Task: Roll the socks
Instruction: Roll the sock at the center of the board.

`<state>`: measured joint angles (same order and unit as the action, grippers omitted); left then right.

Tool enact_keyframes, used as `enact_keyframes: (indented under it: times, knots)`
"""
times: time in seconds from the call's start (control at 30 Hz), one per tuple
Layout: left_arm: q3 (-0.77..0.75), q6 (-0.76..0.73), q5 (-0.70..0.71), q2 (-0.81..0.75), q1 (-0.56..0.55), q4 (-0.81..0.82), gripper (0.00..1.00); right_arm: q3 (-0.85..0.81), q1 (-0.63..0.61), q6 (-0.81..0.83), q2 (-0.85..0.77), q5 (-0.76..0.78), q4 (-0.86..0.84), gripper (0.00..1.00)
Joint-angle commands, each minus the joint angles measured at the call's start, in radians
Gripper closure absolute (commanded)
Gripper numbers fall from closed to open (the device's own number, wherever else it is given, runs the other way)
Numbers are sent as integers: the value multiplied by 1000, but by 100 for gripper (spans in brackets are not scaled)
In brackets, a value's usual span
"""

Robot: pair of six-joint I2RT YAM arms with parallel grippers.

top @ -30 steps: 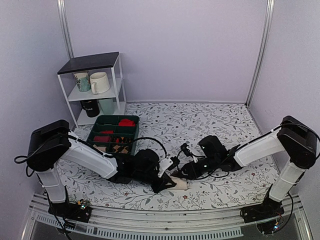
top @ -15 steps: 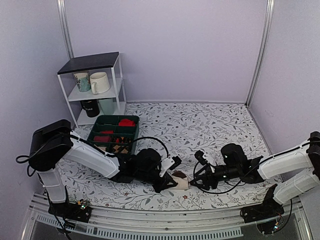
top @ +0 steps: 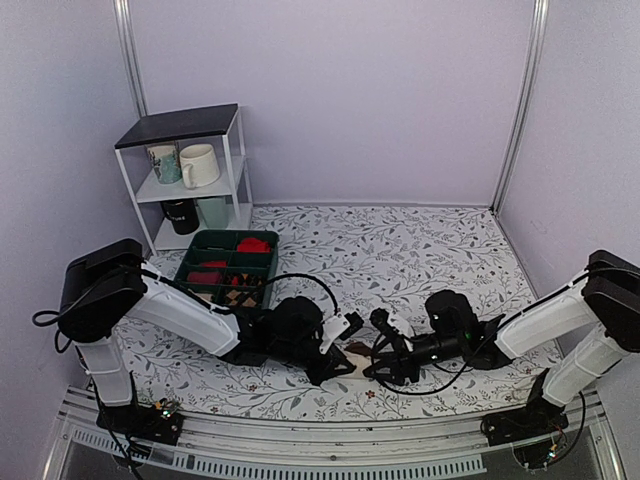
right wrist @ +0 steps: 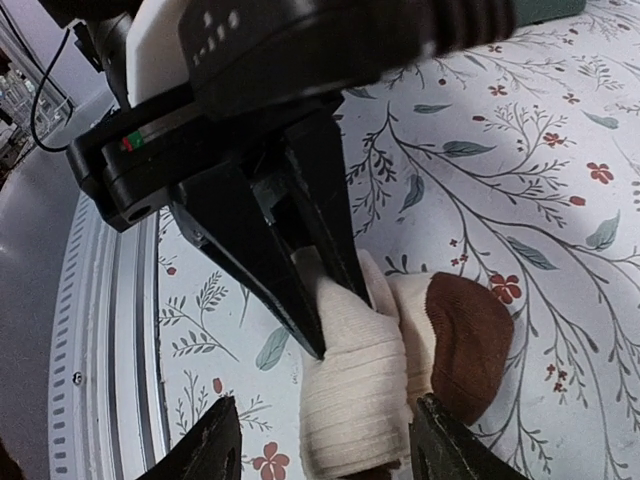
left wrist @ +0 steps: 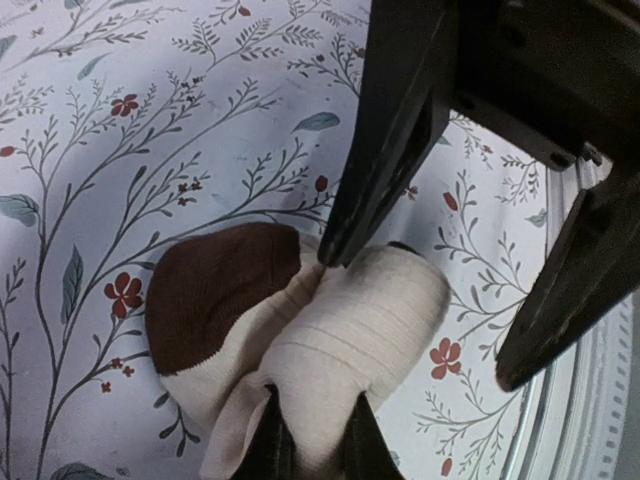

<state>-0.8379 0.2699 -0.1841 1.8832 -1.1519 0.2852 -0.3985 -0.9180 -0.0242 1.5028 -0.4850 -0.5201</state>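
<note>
Low at frame centre, left gripper (left wrist: 315, 440) pinches the rolled socks (right wrist: 365, 375); right gripper (right wrist: 330, 450) gapes astride them; likely next: close, fold cuff over.

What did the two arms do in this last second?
The right pincer pulled back from the socks, then came forward again, its jaws now open either side of them. The left pincer stayed clamped on the socks. Nothing else moved.
</note>
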Motion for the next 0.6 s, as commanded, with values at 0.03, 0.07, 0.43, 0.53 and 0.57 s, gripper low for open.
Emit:
enact_keyframes:
  times: [0.03,0.07,0.43,0.53,0.57]
  knots:
    - [82,-16,28,129,-4,-345,100,-26,-31,4,61,33,-56,42]
    - [82,-18,28,128,-4,-346,100,-25,-32,2,66,45,-55,42]
    - [82,-24,25,132,-3,-339,100,-45,-46,-21,150,73,-23,57]
    - [87,-26,41,120,-2,-326,100,-67,-46,-49,167,72,27,80]
    - [91,-26,54,108,-2,-319,100,-73,-47,-57,171,75,49,84]
